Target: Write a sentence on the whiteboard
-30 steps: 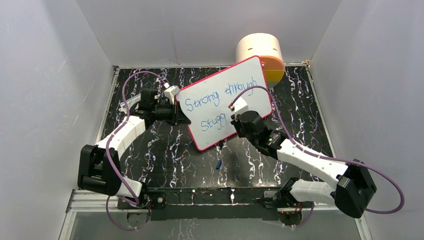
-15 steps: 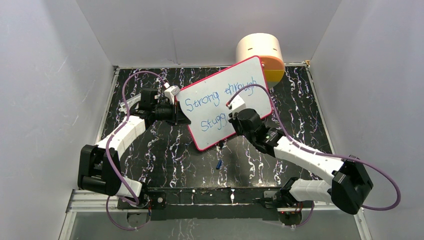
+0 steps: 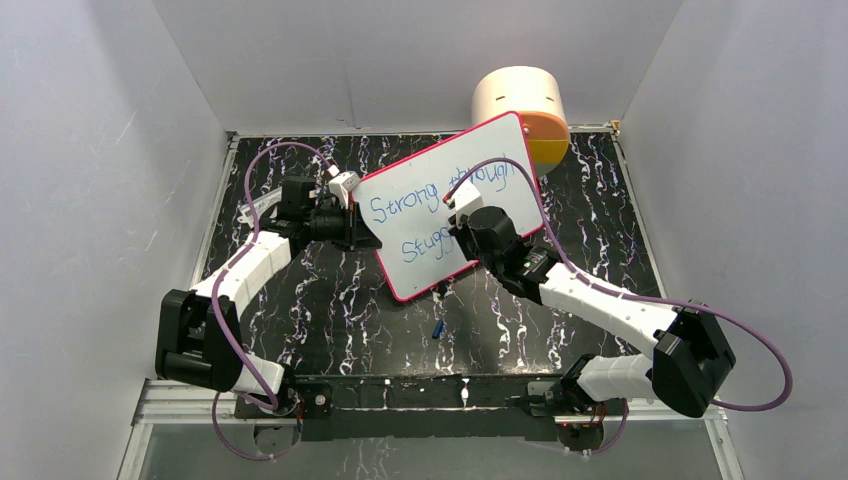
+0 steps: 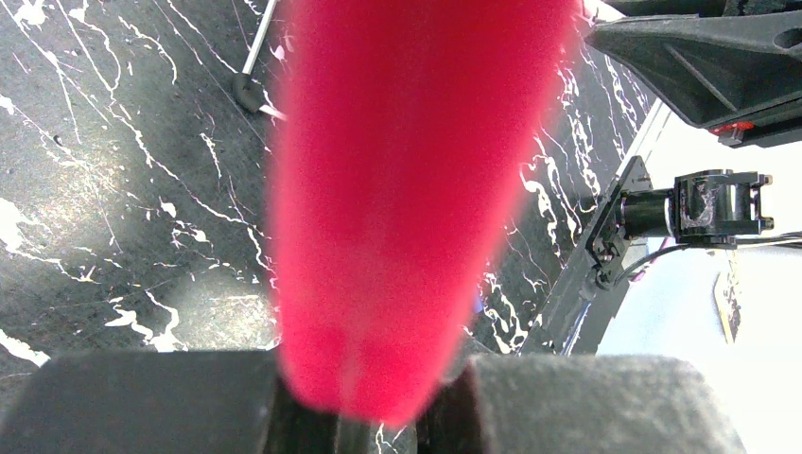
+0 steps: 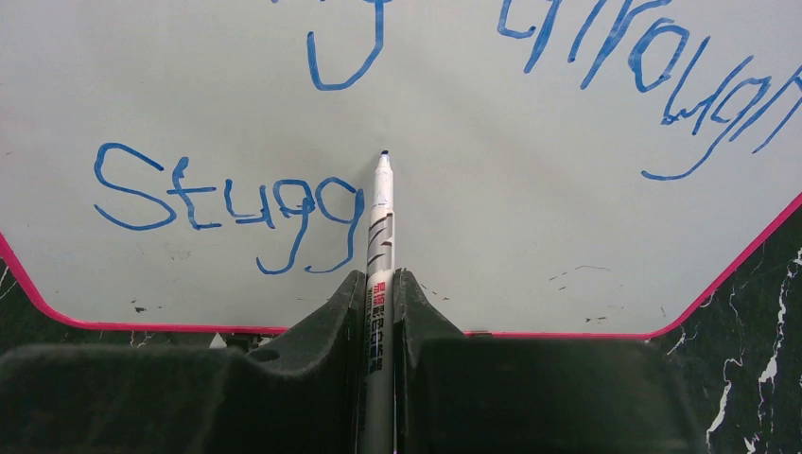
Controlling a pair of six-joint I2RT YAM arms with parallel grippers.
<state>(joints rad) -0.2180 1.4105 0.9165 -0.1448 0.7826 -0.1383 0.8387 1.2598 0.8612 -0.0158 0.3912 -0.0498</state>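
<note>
The whiteboard, white with a pink-red frame, is held tilted over the table. My left gripper is shut on its left edge. In the left wrist view the frame is a pink blur between the fingers of that gripper. The sentence reads "Strong through" in blue, with "Stugg" below it. My right gripper is shut on a grey marker. Its blue tip sits at the board just right of the last "g", a little above the letters. From above, the right gripper covers the board's middle.
A cream cylinder with an orange part stands behind the board's top right corner. A small blue cap lies on the black marbled table in front of the board. Grey walls close in on three sides.
My right gripper has moved up and to the left over the board with the marker. The lettering reads the same. The left arm and the board have not moved.
</note>
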